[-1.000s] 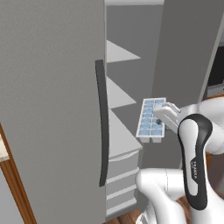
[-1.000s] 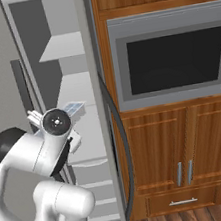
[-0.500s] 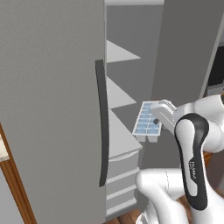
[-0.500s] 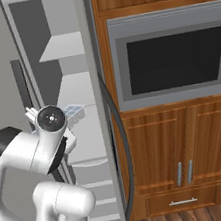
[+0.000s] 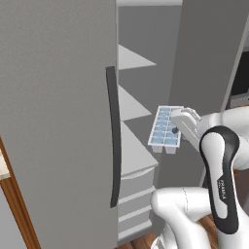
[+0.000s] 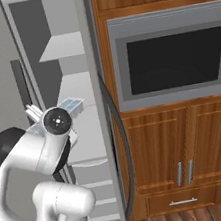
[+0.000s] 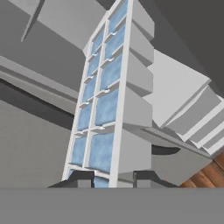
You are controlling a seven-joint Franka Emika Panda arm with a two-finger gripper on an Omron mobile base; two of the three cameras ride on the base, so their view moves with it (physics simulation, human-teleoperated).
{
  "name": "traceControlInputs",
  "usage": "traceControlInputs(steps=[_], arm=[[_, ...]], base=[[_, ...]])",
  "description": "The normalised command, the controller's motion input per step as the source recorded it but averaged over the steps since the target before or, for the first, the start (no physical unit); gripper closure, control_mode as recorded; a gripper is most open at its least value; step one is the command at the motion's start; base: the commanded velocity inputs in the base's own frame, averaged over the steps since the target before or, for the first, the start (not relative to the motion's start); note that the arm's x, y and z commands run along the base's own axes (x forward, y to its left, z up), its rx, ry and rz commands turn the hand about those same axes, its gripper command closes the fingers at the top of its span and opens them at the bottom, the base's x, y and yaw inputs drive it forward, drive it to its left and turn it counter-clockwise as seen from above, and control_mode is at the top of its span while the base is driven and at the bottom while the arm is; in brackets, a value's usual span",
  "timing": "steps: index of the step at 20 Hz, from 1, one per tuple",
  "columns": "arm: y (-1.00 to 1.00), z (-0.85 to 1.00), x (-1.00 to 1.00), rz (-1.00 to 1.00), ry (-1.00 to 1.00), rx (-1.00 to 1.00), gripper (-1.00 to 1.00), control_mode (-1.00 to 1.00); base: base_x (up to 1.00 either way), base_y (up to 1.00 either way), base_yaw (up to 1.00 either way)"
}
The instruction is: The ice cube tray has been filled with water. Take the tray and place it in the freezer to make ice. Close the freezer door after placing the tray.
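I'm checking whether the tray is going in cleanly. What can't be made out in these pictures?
- Gripper fingertips' hold on the ice cube tray: hand view, cut off by the bottom edge.
- Tray's near end: left base view, behind the white hand.
- Most of the tray: right base view, behind the wrist.
- Freezer shelf beneath the tray: cannot tell whether it touches.

Since one second ago the arm has carried the ice cube tray (image 5: 166,129) a little to the left in the left base view, deeper toward the white shelves (image 5: 133,107) of the freezer (image 5: 146,53). The claw (image 7: 107,180) has moved together with it. In the right base view the tray has shifted slightly left and farther in.
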Motion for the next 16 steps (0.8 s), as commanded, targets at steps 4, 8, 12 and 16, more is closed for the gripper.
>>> traceControlInputs(steps=[4, 8, 12, 16], arm=[[0.14, 0.0, 0.0, 0.0, -0.18, 0.0, 1.0, -1.0], [0.03, 0.0, 0.0, 0.0, -0.02, 0.0, 1.0, -1.0], [0.07, 0.0, 0.0, -0.01, 0.0, 0.0, 1.0, -1.0], [0.01, 0.0, 0.0, -0.08, 0.0, 0.0, 1.0, -1.0]], base=[[0.0, 0.0, 0.0], [0.0, 0.0, 0.0], [0.0, 0.0, 0.0], [0.0, 0.0, 0.0]])
